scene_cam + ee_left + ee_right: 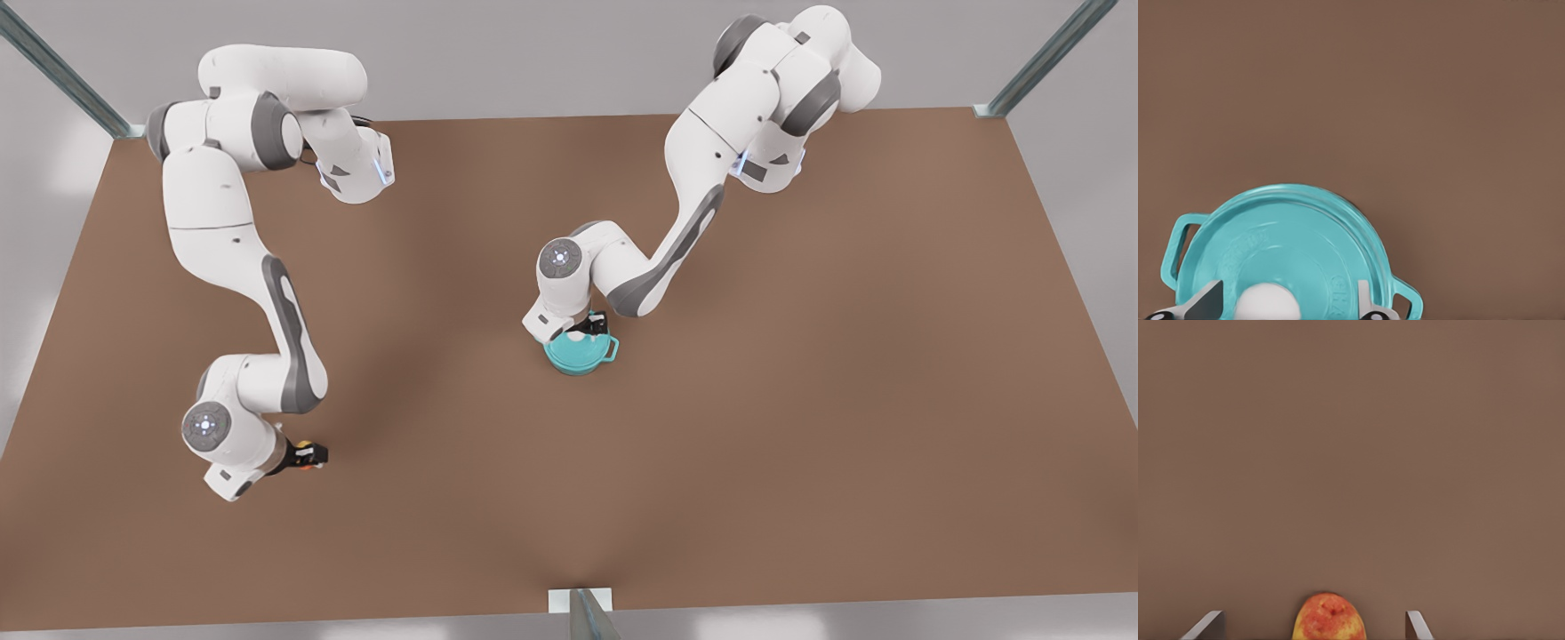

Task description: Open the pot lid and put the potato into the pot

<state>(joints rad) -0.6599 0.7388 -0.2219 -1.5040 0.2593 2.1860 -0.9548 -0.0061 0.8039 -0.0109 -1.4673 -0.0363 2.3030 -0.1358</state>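
Straddling the pot lid (1291, 253) knob, left end effector (587, 332) spread; right end effector (307, 456) spread astride the potato (1329, 618)

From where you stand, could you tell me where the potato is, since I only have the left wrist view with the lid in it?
Observer: The potato lies on the table far toward the front view's left of the pot, with the right gripper around it.
Operator: Thank you. Has that gripper closed on it?
Observer: Not yet. In the right wrist view both fingertips stand apart from the potato, with a gap on each side.
Operator: And does the pot lid look seated from outside?
Observer: Yes, the pot lid sits on the pot, with the left gripper right over its white knob.
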